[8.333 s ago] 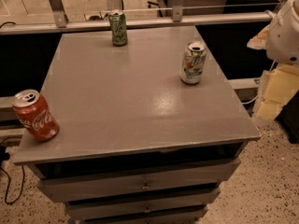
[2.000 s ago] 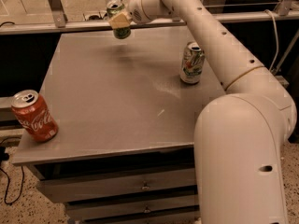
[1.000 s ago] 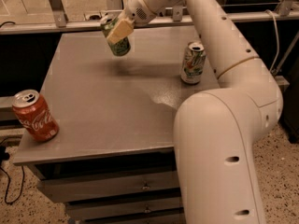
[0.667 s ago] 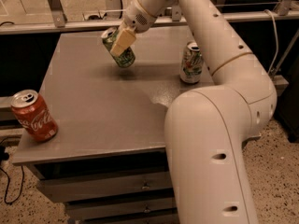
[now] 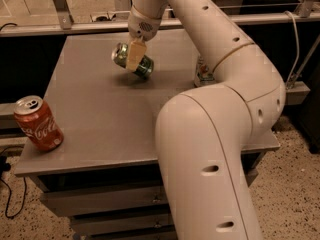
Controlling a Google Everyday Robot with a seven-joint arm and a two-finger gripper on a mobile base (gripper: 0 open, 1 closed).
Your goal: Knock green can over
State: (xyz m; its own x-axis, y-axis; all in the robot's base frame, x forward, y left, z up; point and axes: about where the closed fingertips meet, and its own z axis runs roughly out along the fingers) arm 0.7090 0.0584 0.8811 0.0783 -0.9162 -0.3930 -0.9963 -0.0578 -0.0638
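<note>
The green can is tipped far over, its silver top pointing left, in the far middle of the grey table. My gripper reaches down from the white arm and is shut on the can; one tan finger crosses its front. The can's lower end is at or just above the tabletop; I cannot tell whether it touches.
A red Coca-Cola can stands upright at the table's front left corner. A white can with green and red markings stands at the right, mostly hidden behind my arm. The arm covers the table's right half. A metal rail runs behind the table.
The gripper has carried the green can from the table's far edge toward the middle and lower, and the can has tilted from near upright to almost on its side.
</note>
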